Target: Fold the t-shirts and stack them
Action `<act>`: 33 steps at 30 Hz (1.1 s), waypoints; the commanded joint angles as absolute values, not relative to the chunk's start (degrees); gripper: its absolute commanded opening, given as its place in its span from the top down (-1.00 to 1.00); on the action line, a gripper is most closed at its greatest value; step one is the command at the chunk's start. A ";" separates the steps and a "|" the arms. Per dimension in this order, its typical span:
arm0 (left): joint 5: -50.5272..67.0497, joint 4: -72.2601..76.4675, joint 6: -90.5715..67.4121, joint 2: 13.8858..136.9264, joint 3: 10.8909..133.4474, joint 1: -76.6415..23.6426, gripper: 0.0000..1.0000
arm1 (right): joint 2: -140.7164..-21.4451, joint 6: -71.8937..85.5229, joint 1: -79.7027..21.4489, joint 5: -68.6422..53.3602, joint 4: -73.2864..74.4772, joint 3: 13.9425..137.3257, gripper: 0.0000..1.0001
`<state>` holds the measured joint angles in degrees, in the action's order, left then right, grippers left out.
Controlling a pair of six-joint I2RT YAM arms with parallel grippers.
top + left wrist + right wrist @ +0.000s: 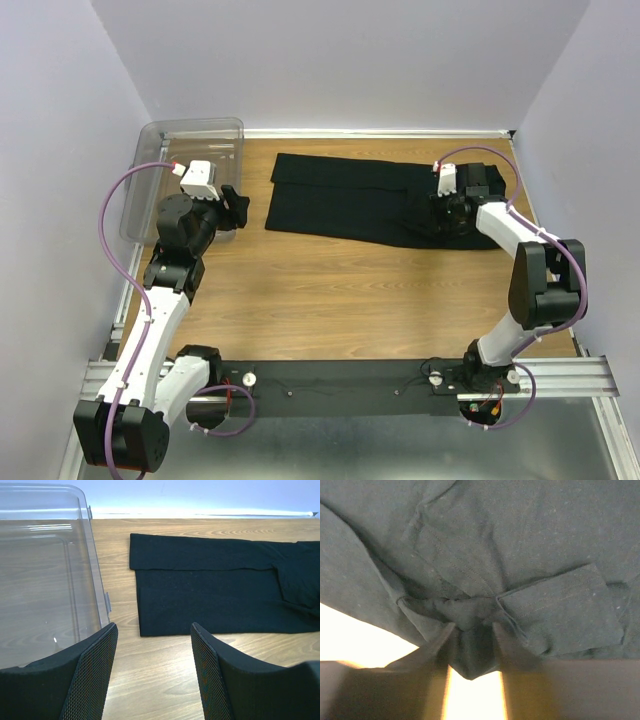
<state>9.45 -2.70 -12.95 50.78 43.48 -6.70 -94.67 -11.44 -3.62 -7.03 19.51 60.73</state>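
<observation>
Straddling t-shirt (530, 540) fold, right hand (472, 627) half-open

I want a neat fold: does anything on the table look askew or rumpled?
Yes: the t-shirt is rumpled at its right end, cloth bunched between the fingers of the right gripper and a sleeve cuff lying crooked. Its left part lies flat.

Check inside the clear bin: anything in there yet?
Nothing shows inside the clear bin; only the table through its floor. Its near corner is hidden behind the left gripper.
</observation>
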 commanded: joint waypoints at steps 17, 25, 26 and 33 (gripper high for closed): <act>9.32 -2.02 -12.04 50.71 44.12 -6.42 -0.36 | -92.54 -14.41 -3.25 -1.32 19.78 64.86 0.27; 9.32 -2.02 -11.95 50.45 44.12 -6.42 -0.36 | -98.00 -14.59 -3.25 -0.88 21.00 66.62 0.17; 9.32 -2.11 -12.04 50.36 44.12 -6.42 -0.36 | -98.00 -14.59 -3.25 -0.88 21.27 66.36 0.17; 10.11 -1.85 -12.13 50.27 44.21 -6.42 -0.36 | -97.03 -16.35 -3.25 -0.35 23.20 65.48 0.28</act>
<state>9.50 -2.68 -12.86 50.78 43.48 -6.70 -97.41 -14.96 -3.62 -1.93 20.95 65.84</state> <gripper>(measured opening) 0.682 0.382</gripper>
